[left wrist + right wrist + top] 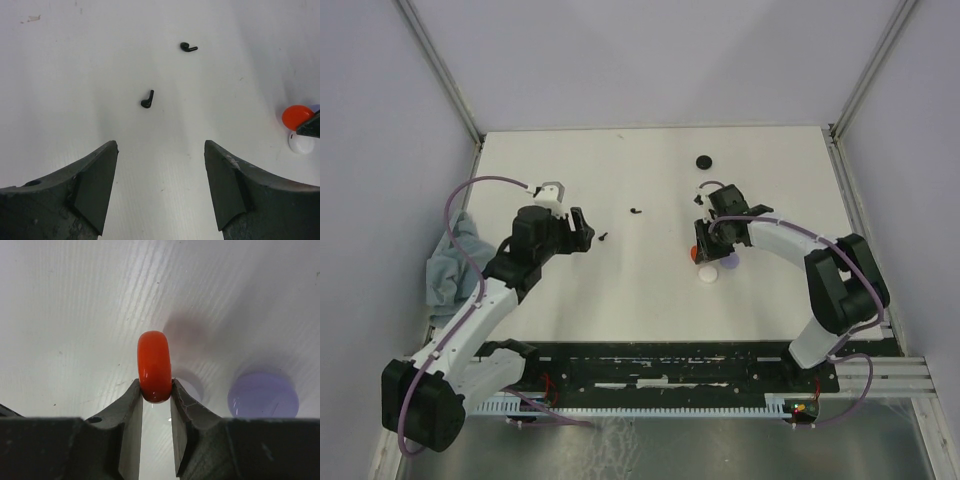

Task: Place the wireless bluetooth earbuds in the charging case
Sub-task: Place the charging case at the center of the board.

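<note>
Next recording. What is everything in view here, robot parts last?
earbuds: 2, black, apart on table, ahead of left gripper.
red case: 1, red, on edge in right gripper.
lavender case: 1, lavender, flat beside right gripper.
white case: 1, white, by the red case.
black case: 1, black, far side, alone.
cloth: 1, blue-grey, table's left edge.
left gripper: 1, dark, fingers open, empty.
right gripper: 1, dark, fingers shut on red case.

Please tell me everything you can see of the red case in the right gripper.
The red case is a glossy, orange-red rounded disc that looks like smooth plastic, with no seam or open lid visible. It stands on edge, pinched at its lower part between the two fingers of the right gripper, which alone touch it. Its shadow falls apart from it, so it seems lifted off the table.
</note>
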{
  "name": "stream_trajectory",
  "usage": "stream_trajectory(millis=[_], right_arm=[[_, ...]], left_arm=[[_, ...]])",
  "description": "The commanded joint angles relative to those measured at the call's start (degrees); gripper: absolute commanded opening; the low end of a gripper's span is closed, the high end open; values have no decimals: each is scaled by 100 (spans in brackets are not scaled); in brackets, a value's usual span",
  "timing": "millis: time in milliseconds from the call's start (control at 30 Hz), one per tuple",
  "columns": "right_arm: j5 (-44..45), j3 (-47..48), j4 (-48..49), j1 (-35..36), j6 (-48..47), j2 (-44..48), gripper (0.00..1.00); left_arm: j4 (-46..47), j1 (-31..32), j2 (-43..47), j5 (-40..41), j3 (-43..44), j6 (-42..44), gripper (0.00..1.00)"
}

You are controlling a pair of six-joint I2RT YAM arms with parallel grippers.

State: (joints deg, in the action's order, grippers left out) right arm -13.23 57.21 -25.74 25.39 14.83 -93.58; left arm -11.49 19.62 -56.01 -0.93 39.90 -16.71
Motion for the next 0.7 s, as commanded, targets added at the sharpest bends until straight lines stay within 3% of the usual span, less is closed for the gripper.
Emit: stream_trajectory(millis=[0, 200, 500, 667], right_arm=[[89, 490, -372, -101, 152, -296, 22], [541, 614, -454, -210, 195, -486, 46], [1069, 820, -137, -211, 158, -167, 69], [1788, 1508, 196, -218, 95, -466, 80]], left_arm=[[560, -19, 167, 604, -160, 412, 77], [623, -19, 143, 638, -184, 432, 77], [659, -20, 151, 629, -192, 436, 78], [646, -20, 205, 668, -184, 428, 78]])
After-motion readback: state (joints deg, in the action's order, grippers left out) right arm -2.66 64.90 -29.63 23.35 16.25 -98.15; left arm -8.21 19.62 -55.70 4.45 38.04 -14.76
